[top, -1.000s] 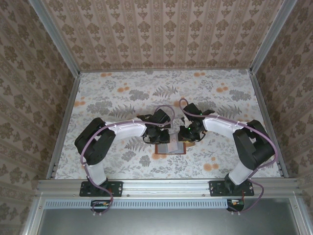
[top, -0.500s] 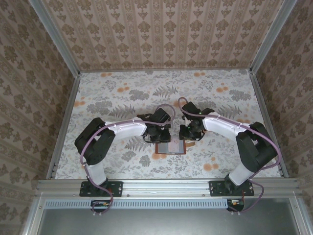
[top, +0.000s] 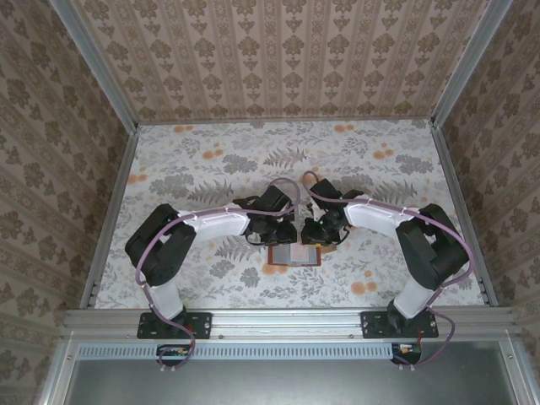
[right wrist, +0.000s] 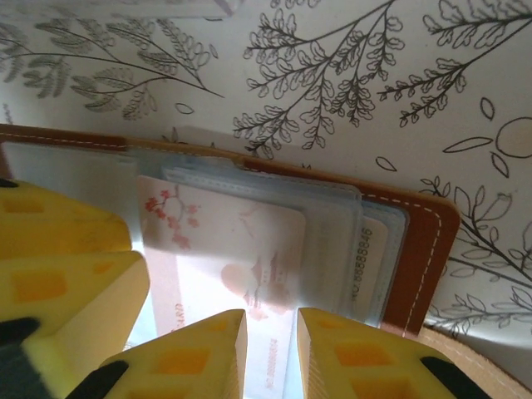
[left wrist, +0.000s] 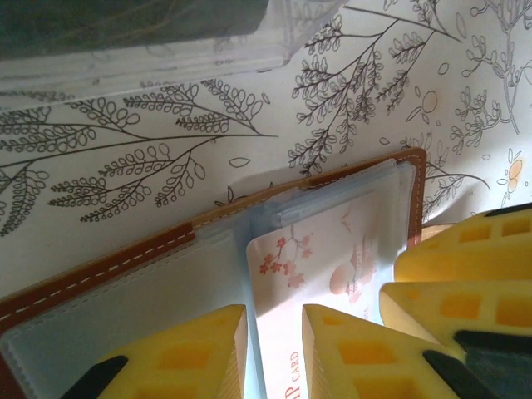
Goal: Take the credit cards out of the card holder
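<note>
Stitched leather card holder [right wrist: 424, 249] — glossy plastic sleeves [right wrist: 332, 224]

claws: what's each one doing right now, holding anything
Left claw: slightly open above the pink-printed card in the card holder, nothing visibly held.
Right claw: slightly open above the same card, nothing visibly held.

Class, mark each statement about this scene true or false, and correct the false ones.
1. The card holder lies open on the table. True.
2. The card holder is black. False: it is brown leather with pale stitching.
3. A card printed with pink blossoms rests in the card holder. True.
4. The two end effectors sit at opposite table corners. False: the left end effector and right end effector meet over the card holder.
5. Their fingers are blue. False: yellow.
</note>
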You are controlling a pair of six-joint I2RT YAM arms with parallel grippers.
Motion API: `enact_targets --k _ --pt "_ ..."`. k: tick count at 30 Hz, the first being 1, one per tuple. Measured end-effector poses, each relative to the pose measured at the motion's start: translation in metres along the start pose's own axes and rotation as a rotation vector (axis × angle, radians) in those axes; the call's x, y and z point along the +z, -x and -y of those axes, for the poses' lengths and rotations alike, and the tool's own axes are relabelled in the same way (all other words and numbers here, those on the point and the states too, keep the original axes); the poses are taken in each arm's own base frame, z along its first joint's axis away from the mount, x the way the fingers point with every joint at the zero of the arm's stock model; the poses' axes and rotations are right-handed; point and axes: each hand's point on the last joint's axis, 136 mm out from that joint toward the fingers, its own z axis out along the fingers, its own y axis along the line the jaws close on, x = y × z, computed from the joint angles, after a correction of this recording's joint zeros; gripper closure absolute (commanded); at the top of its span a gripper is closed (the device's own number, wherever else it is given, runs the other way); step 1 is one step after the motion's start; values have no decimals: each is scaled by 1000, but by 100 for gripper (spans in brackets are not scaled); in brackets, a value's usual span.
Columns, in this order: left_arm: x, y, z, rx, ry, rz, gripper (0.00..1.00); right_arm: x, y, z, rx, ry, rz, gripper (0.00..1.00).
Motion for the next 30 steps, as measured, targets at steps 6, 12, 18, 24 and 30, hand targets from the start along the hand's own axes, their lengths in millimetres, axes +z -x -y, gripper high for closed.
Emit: enact_targets --k 6,12,18,24,30 --pt "2 -2 0 -12 -15 -7 75 5 -1 2 3 -3 -8 75" --pt "6 -5 -1 -22 -25 -14 79 5 -1 2 3 -3 -8 75" --pt "8 -5 -2 -26 -35 -13 82 6 -1 2 3 -3 -8 75" --pt "10 -6 -3 -40 -55 -12 92 6 0 2 2 -2 -6 75" --pt "6 -5 -5 -46 -66 -3 97 6 1 2 2 0 -2 75"
